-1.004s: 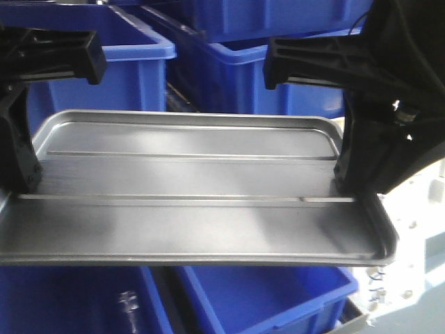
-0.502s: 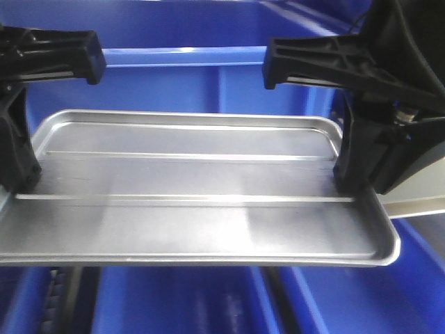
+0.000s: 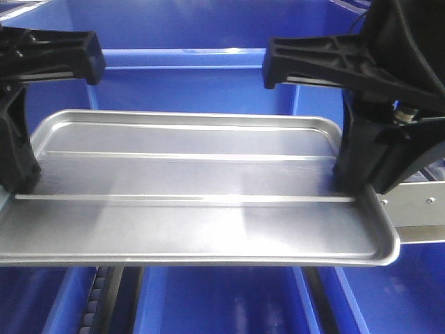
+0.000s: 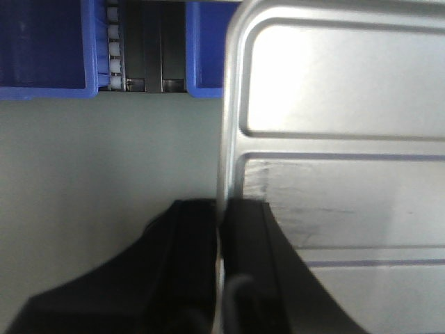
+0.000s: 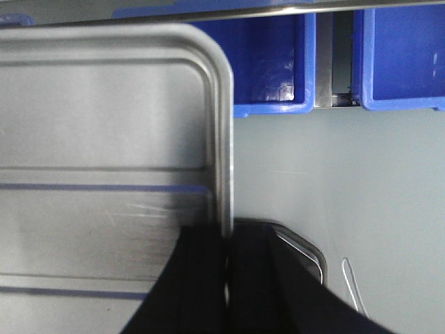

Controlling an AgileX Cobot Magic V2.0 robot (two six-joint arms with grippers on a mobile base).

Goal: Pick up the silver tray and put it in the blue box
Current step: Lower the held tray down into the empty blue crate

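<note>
Left gripper (image 4: 221, 209): black fingers (image 4: 191, 257) are clenched on the left short rim of the silver tray (image 4: 334, 104), one outside the rim and one on the tray floor. Right gripper (image 5: 226, 233): same pinch on the right short rim, with fingers (image 5: 198, 278) on either side of the rolled edge. The tray hangs level between the two grippers, long side running left to right, and rests in no container.

Front view only: both grips show at once, and the two raised lines run the full length of the tray floor. The blue box (image 3: 195, 59) stands just behind the tray's far edge, its thick rim above tray level. More blue crates (image 3: 222, 306) lie below the near edge, with a roller track (image 3: 94, 313) between them.

Wrist views only: a grey surface (image 4: 104, 153) lies under both tray ends, and the crates sit beyond the far corners. Right wrist view: a rounded metal corner (image 5: 306, 245) shows just beside the outer finger, lower down — what it belongs to cannot be told.

Contents: the tray floor shows only glare and its ridges. Of the blue box's inside, only blue wall is in view.
</note>
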